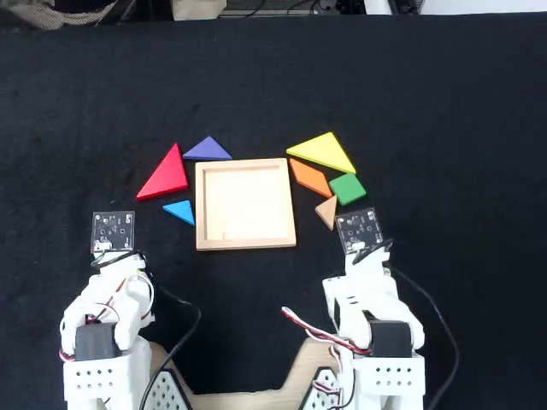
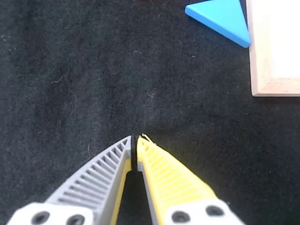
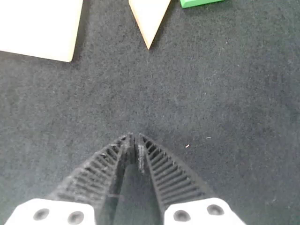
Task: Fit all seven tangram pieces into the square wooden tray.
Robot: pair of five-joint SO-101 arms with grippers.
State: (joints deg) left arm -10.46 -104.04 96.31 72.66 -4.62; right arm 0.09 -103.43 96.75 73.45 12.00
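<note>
**Seven pieces ring the tray, both tools clenched**

At the left, the left tool [image 2: 136, 140] hangs low over bare black surface [image 1: 273, 77], short of the tray's near left corner. It is clenched tip to tip and grasps nothing.

Beyond it lies the red triangle [image 1: 167, 175], the largest piece on that side, slanting up and away from the arms. The small blue triangle [image 1: 180, 210] lies just beside the tray's left wall. The purple triangle [image 1: 207, 150] sits at the tray's far left corner, next to the red one's tip.

The square wooden tray [image 1: 202, 205] lies flat in the middle, and all seven pieces are outside it.

Right of the tray, the yellow triangle [image 1: 323, 152] lies off the far right corner. The orange piece [image 1: 310, 177] is tucked under it, close to the tray's right wall. The tan triangle [image 1: 326, 210] points back toward the arms. The green square [image 1: 347, 188] sits just beside it; from here they seem to meet at a corner, though I can't be sure.

The right tool [image 3: 133, 138] hovers over bare cloth near the tan triangle's point, its black tips squeezed together on nothing.
</note>
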